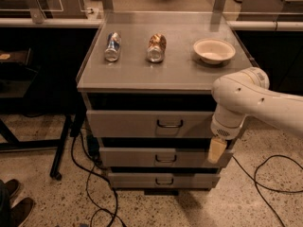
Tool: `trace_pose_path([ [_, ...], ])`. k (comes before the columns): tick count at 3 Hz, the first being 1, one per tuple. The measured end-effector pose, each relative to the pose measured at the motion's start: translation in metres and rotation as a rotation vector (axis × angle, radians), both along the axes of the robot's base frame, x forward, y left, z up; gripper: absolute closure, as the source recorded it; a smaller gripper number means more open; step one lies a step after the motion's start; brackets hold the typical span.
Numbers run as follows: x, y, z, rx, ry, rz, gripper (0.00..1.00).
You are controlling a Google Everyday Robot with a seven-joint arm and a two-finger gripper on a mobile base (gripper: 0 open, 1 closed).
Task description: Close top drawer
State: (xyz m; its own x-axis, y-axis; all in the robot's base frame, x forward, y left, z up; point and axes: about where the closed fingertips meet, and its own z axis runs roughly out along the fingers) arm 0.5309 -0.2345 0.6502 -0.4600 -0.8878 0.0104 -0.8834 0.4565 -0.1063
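The top drawer (142, 124) is the widest grey front under the cabinet top, with a small dark wire handle (169, 124) at its centre. Its front stands only a little way out from the cabinet, with a dark gap above it. My gripper (217, 149) hangs from the white arm (246, 98) at the drawer's right end, in front of the middle drawer's right edge and just below the top front. Two narrower drawer fronts (163, 157) sit below.
On the cabinet top (161, 74) lie a blue can (112, 46) and a brown can (156, 47), with a white bowl (214, 49) standing to their right. Black cables (90, 178) trail on the floor. A black frame leg (61, 145) stands left. Shoes (14, 205) show at bottom left.
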Motion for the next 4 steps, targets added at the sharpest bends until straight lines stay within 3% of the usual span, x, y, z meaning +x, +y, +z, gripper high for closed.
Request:
trace_pose_path([
  [2,0.005,-0.003,0.002,-0.001,-0.016,-0.023,0.72],
  [3,0.018,-0.006,0.007,-0.012,-0.051,-0.054,0.97],
  [4,0.030,-0.008,0.010,-0.028,-0.082,-0.078,1.00],
])
